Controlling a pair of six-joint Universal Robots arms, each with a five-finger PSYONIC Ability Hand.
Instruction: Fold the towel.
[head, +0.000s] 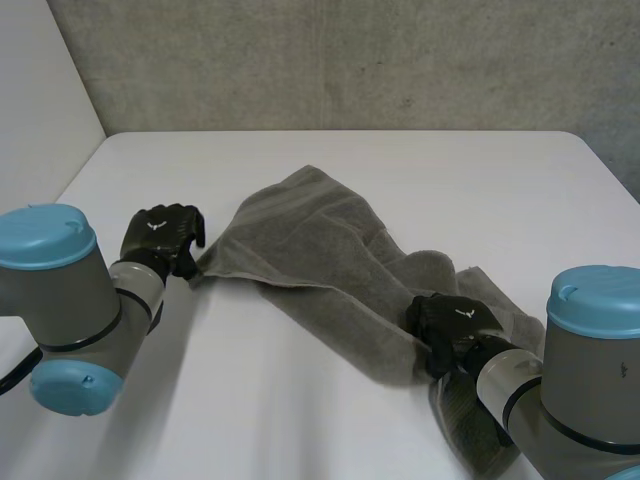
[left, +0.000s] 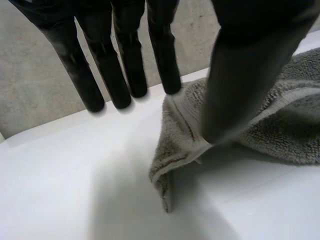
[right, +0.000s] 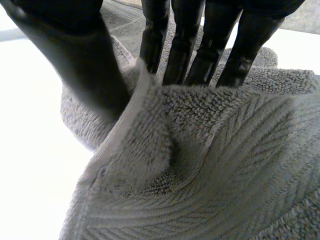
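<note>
Grey towel (head: 310, 250) lying rumpled on white tabletop (head: 250, 400), left hand (head: 162, 235) pinching one corner, right hand (head: 455, 322) gripping a fold at the opposite end.

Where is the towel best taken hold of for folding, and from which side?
The towel is best taken at its hemmed corner on the robot's left, approached from the left over the bare table. That corner sticks out from the bunched middle, its edge lifted enough for a pinch. The left hand pinches there; the right hand grips a raised fold at the near end.
</note>
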